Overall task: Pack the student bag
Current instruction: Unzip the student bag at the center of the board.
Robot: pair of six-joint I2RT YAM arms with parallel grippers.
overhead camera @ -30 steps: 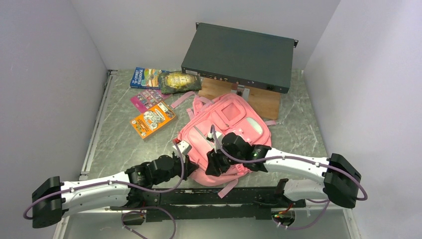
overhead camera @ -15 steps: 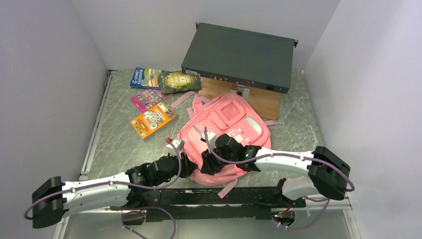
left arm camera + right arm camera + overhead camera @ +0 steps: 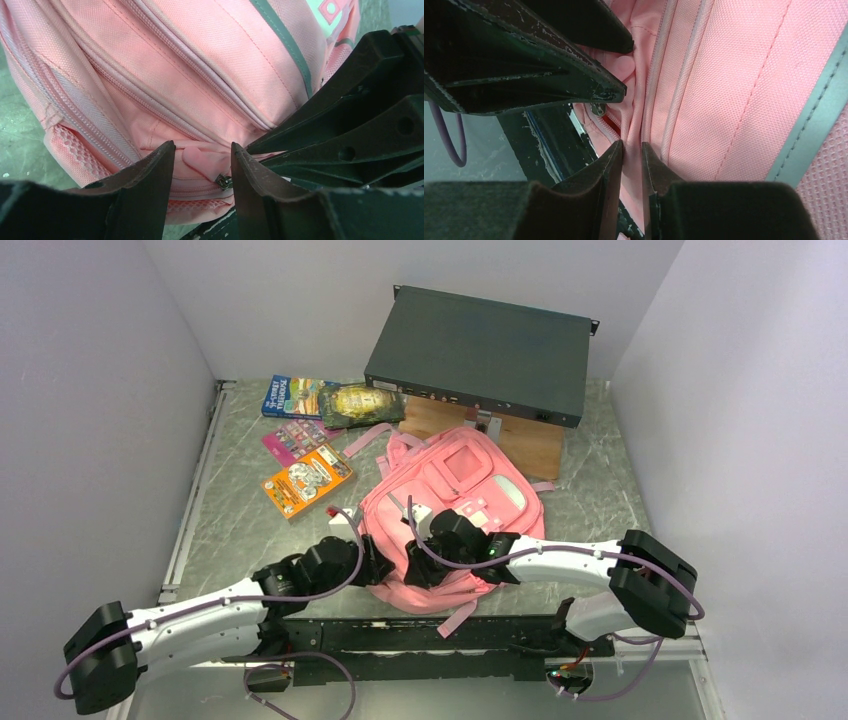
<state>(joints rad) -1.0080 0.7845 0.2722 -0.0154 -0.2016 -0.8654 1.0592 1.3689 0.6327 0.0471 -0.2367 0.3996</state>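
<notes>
From above, the student bag (image 3: pixel 450 505) lies front-up on the table (image 3: pixel 230 530), its near end under both arms and books (image 3: pixel 305 478) waiting to its left.

The left wrist view shows the left gripper (image 3: pixel 202 150) parted, straddling a fabric fold and the zip pull (image 3: pixel 223 181), probably lining up on it.

In the right wrist view, the right gripper (image 3: pixel 631 150) is nearly closed and nips a fabric ridge beside the zip, likely to keep it taut.

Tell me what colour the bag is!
The bag is mostly pink. The top view shows it best.
</notes>
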